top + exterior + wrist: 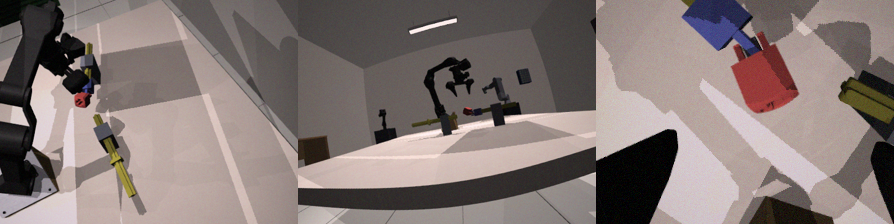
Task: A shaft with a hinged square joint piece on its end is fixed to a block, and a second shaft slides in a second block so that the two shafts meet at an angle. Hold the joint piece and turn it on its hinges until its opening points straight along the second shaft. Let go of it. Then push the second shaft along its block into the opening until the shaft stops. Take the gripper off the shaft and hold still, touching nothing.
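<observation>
The red joint piece hangs on the blue hinge part at the end of the first yellow shaft, held by a grey block. Its opening faces lower left in the top view, at an angle to the second shaft. The second yellow shaft, with a collar, runs through the second block; its near end is apart from the joint piece. My gripper is wide open and empty, above the joint piece.
The arm's base plate stands left of the second shaft in the top view. The two blocks stand apart on the table. Shadows lie across the table. Another grey arm stands in the background.
</observation>
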`<state>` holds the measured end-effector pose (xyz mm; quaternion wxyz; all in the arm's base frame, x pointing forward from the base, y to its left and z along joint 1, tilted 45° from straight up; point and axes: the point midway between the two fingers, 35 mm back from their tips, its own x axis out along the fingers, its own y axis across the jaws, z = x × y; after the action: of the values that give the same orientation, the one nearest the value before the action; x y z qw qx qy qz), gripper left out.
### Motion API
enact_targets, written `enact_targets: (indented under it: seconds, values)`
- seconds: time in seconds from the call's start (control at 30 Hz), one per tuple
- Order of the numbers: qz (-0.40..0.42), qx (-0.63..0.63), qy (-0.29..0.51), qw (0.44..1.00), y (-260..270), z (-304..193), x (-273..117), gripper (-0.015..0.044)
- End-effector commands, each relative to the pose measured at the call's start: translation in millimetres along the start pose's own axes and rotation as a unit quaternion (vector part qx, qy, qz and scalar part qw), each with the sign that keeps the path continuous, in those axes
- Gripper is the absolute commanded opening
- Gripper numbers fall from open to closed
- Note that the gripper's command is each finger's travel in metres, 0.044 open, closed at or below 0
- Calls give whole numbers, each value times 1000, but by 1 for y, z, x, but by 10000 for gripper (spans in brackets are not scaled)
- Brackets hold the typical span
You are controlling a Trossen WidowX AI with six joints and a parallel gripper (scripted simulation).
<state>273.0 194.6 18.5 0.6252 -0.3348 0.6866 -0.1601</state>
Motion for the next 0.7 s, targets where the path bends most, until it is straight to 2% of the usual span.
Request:
enact_targets:
  seconds: [0.0, 0.23, 0.5, 0.67]
  values:
    - [4, 59, 0, 998, -1, -4, -22, 440]
    - [3, 64, 0, 998, -2, -5, -23, 440]
    - [-19, 158, 28, 987, -33, -58, 2, 440]
    - [-21, 166, 30, 985, -36, -63, 5, 440]
